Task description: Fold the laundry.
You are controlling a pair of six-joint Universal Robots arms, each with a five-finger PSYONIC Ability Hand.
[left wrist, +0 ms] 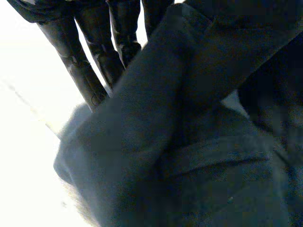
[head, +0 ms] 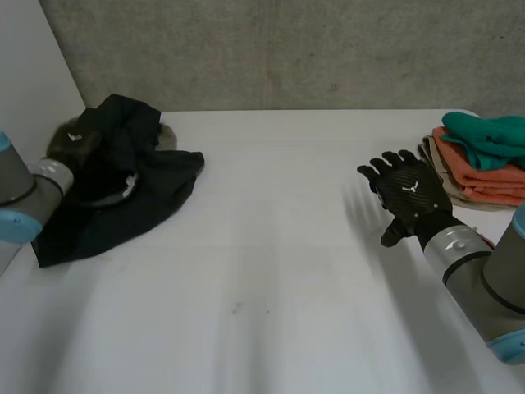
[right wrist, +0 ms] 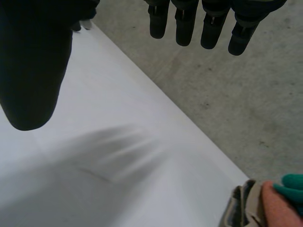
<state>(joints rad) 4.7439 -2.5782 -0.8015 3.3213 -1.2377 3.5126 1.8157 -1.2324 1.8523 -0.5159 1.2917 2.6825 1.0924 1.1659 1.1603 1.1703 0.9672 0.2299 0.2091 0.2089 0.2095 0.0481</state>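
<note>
Right hand [head: 410, 193], fingers [right wrist: 184, 26] spread, held nothing; left hand [head: 74, 141] lay in dark garment [head: 156, 176], counter's [head: 271, 246] left edge, hold unclear to us.

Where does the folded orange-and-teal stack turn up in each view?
Head view: the folded stack sits at the far right corner of the white table, right of the open right hand.
Right wrist view: the folded stack is at the table's edge, on the side of the fingers away from the thumb.
Left wrist view: a dark garment lies against the left hand.
Shared landmark: the white table.
</note>
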